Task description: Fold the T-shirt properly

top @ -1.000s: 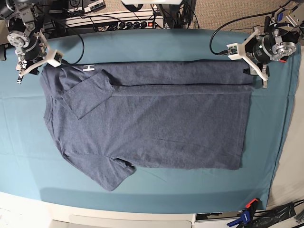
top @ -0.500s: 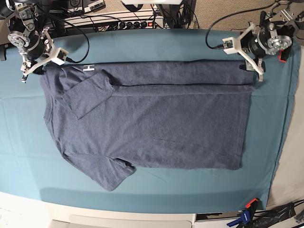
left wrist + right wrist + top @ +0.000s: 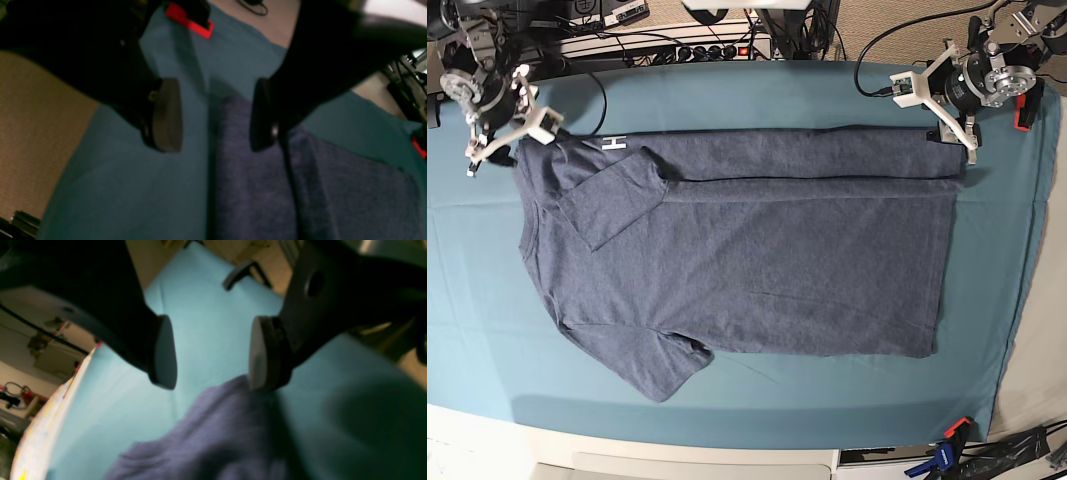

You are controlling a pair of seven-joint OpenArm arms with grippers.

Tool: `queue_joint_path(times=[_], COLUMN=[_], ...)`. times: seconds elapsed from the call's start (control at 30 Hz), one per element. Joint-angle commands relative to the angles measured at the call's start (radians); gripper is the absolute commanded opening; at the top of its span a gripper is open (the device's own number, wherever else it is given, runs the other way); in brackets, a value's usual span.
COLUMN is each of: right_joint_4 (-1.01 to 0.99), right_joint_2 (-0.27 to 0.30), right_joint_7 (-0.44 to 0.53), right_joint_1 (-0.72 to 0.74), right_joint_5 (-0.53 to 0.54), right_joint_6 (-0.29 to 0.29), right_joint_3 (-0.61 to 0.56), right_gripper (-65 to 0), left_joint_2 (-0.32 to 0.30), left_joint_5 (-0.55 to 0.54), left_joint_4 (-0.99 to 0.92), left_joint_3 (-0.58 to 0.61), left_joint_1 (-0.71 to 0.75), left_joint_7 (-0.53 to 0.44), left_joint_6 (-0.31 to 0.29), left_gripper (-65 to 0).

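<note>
The blue-grey T-shirt (image 3: 757, 260) lies flat on the teal cloth (image 3: 727, 395), collar to the left and hem to the right. Its far long edge is folded over as a strip, one sleeve is turned in, and a white letter (image 3: 614, 145) shows. My left gripper (image 3: 949, 135) hovers at the far right corner. In the wrist view the left gripper (image 3: 213, 113) is open and empty above the T-shirt's edge (image 3: 253, 186). My right gripper (image 3: 507, 140) hangs at the far left shoulder. Seen from its own wrist, the right gripper (image 3: 211, 353) is open and empty over the T-shirt (image 3: 217, 440).
A power strip (image 3: 677, 45) and cables run along the far edge behind the cloth. A blue and orange clamp (image 3: 947, 450) sits at the front right corner. A red clip (image 3: 190, 20) shows beyond the left gripper. Bare teal cloth surrounds the shirt.
Both grippers have opened wider near the shirt's far corners. The shirt has stayed where it lay.
</note>
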Motion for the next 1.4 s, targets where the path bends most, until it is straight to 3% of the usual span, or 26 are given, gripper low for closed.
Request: queue_joint_path(times=[0.0,0.17,0.33,0.7,1.17,1.37], right_joint_4=[0.001,-0.029,-0.029,-0.156,-0.111,-0.048], right_joint_2=[0.018,0.018,0.017,0.017,0.018,0.018], right_joint_7=[0.004,0.005,-0.003,-0.08,-0.161,-0.171], right_joint_1=[0.011,0.033,0.04,0.187,0.191,0.191], right_joint_5=[-0.005,-0.005,-0.007,-0.13,-0.203,-0.203], right_joint_6=[-0.012,0.008,0.019,-0.092,-0.212,-0.215], right_joint_3=[0.01,0.003,-0.092,-0.35,-0.359,-0.359], right_gripper=[-29.8,-29.8,-29.8,-29.8,-29.9,-29.9], left_joint_2=[-0.016,-0.017,-0.016,-0.017,-0.017,-0.017], left_joint_5=[0.008,0.008,0.008,0.008,0.008,0.008], left_joint_4=[0.013,0.013,0.013,0.013,0.013,0.013], left_joint_3=[-0.008,-0.008,-0.008,-0.008,-0.008,-0.008], left_joint_1=[-0.005,-0.006,-0.007,-0.006,-0.006,-0.006], left_joint_7=[-0.006,-0.006,-0.006,-0.003,-0.002,0.005], left_joint_6=[0.02,0.019,0.019,0.023,0.032,0.035], left_gripper=[-31.0,-31.0,-31.0,-31.0,-31.1,-31.1])
